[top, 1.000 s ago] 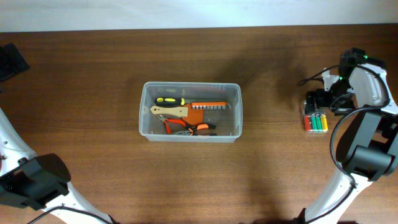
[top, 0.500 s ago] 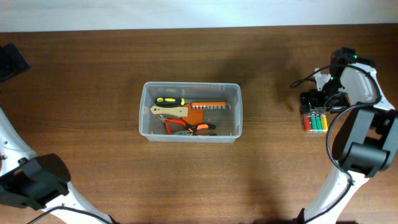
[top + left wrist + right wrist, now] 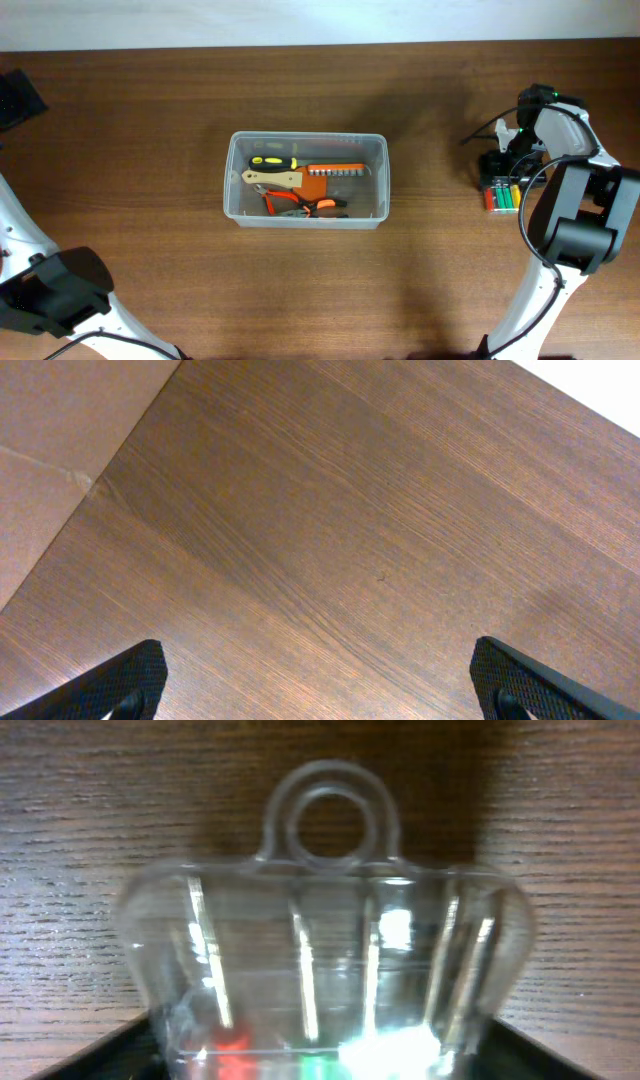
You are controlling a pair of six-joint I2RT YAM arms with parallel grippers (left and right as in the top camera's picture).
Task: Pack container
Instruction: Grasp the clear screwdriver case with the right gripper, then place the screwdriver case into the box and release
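Observation:
The container (image 3: 232, 180), a large clear tub, stands at the middle of the table in the overhead view. It holds a yellow-and-black screwdriver (image 3: 272, 161), an orange bit set (image 3: 335, 172) and orange-handled pliers (image 3: 300, 206). My right gripper (image 3: 503, 168) is at the far right, closed around a small clear case of coloured screwdrivers (image 3: 503, 195). In the right wrist view the case (image 3: 320, 930) fills the space between my fingers (image 3: 320, 1055), its hanging loop pointing away. My left gripper (image 3: 320, 685) is open over bare wood, at the far left of the overhead view (image 3: 15, 98).
The table is dark brown wood (image 3: 150, 280). Its far edge runs along the top of the overhead view against a white surface (image 3: 300, 20). A table edge with brown floor beyond shows at the upper left of the left wrist view (image 3: 60, 450).
My right gripper and the small screwdriver case have shifted a little to the left. The left arm and the container have not moved.

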